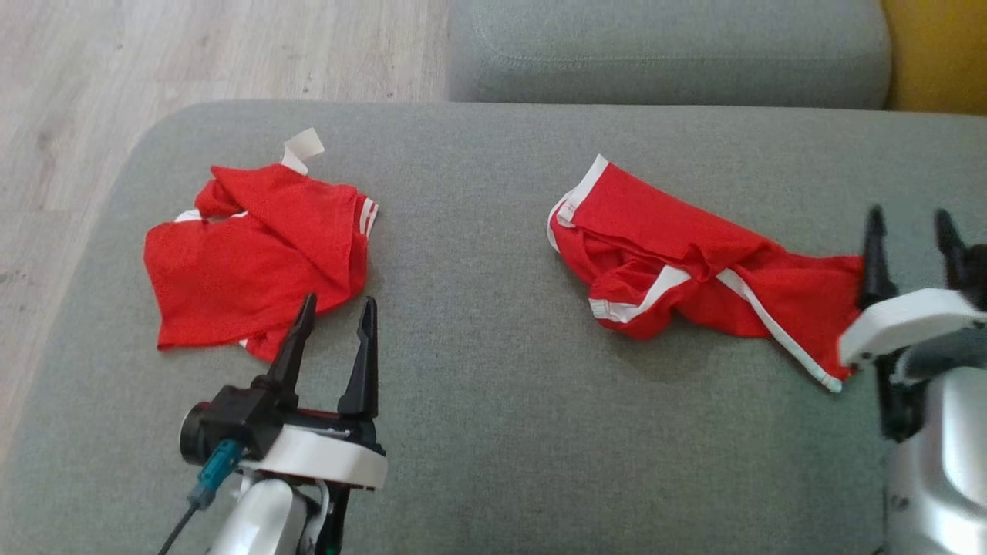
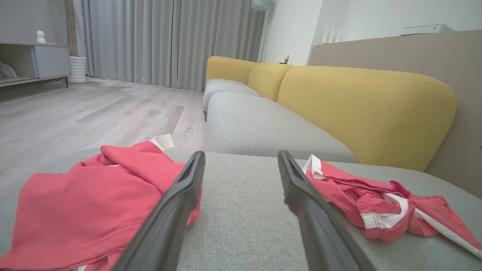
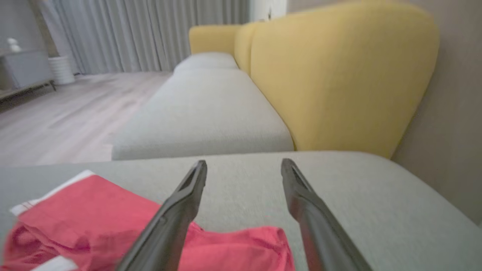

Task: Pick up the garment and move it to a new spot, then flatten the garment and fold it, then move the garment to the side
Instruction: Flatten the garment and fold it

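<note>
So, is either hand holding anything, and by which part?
Nothing is held. The left hand is open by the left red garment; the right hand is open at the end of the right red garment.

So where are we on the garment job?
Done: maybe the move; the striped red garment lies crumpled on the grey cushion. In hand: nothing; right gripper and left gripper stand with jaws open, empty. Left: flatten, fold, move aside. The second red garment is also unfolded.
</note>
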You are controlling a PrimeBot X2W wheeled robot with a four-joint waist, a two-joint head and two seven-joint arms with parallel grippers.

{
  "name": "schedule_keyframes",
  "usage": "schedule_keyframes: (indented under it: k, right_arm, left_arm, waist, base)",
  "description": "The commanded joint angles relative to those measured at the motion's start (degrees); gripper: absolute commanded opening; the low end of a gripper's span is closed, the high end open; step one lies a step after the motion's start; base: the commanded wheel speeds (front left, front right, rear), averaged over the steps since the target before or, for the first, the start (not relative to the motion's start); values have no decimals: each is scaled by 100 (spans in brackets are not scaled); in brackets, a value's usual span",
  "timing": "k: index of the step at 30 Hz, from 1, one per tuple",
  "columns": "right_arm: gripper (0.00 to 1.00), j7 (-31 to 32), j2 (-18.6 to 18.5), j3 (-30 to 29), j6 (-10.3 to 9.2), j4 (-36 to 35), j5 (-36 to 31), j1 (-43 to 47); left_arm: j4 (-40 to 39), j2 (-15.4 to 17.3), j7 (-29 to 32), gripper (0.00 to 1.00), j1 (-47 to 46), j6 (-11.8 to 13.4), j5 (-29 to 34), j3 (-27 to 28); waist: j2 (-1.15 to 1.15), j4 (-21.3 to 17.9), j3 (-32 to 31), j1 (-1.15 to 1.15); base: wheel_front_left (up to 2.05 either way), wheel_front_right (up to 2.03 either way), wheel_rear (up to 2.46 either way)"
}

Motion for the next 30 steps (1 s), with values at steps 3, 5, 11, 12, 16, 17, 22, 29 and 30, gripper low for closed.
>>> schedule_keyframes:
  k: [3, 5, 11, 12, 16, 17, 22, 29, 30]
  right_arm:
    - [100, -456, 64, 622, 43, -484, 239, 285]
    - [100, -671, 69, 950, 43, -634, 535, 588]
    - [100, -1085, 71, 1575, 43, -928, 1131, 1417]
    - [100, -1104, 72, 1640, 43, -932, 1160, 1498]
    - [100, -1136, 72, 1829, 43, -983, 1105, 1593]
    - [100, -1115, 72, 1863, 43, -1002, 1066, 1574]
    - [100, -873, 72, 1995, 43, -1004, 913, 1413]
    - [100, -208, 73, 2358, 43, -521, 1261, 971]
    - [100, -139, 73, 2374, 43, -398, 1374, 884]
  left_arm:
    - [-220, -21, -55, 100, -192, -15, 32, 300]
    - [-239, -51, -55, 100, -151, -19, 17, 333]
    - [-268, -111, -55, 100, -24, -31, 31, 366]
    - [-267, -117, -55, 100, -13, -40, 37, 364]
    - [-249, -139, -55, 100, -8, -71, 57, 346]
    - [-242, -145, -55, 100, -18, -81, 61, 334]
    - [-208, -164, -55, 100, -90, -123, 77, 297]
    - [-125, -196, -55, 100, -189, -175, 94, 290]
    - [-111, -202, -55, 100, -201, -184, 97, 286]
  waist:
    - [0, -12, -131, 0]
    - [0, -24, -188, 0]
    - [0, -142, -266, 0]
    - [0, -156, -265, 0]
    - [0, -169, -218, 0]
    - [0, -153, -192, 0]
    - [0, -22, -35, 0]
    - [0, 269, 182, 0]
    - [0, 311, 200, 0]
  base:
    - [0, 0, 0]
    - [0, 0, 0]
    - [0, 0, 0]
    - [0, 0, 0]
    - [0, 0, 0]
    - [0, 0, 0]
    - [0, 0, 0]
    - [0, 0, 0]
    - [0, 0, 0]
